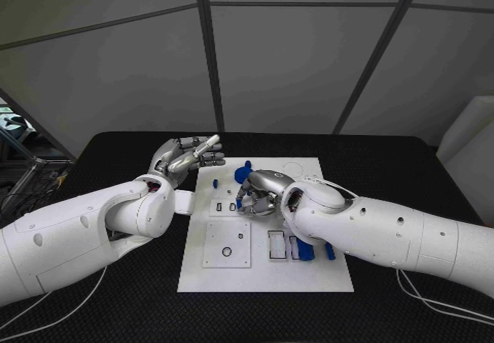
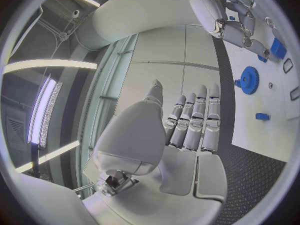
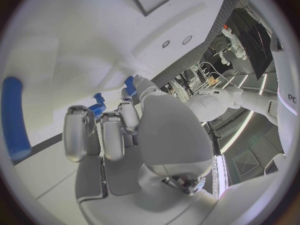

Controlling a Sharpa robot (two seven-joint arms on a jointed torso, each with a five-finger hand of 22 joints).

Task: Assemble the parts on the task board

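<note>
Grey panelled walls stand behind a black bench carrying the white task board. Small blue parts lie on it: a gear toward the far side, a long bar near the right edge. They look rigid, light and smooth, best pinched across their edges. The left hand hovers at the board's far left, fingers straight, holding nothing. The right hand curls down over the board's middle; whether it grips anything I cannot tell. The left wrist view shows the gear's teeth plainly; the head view does not.
</note>
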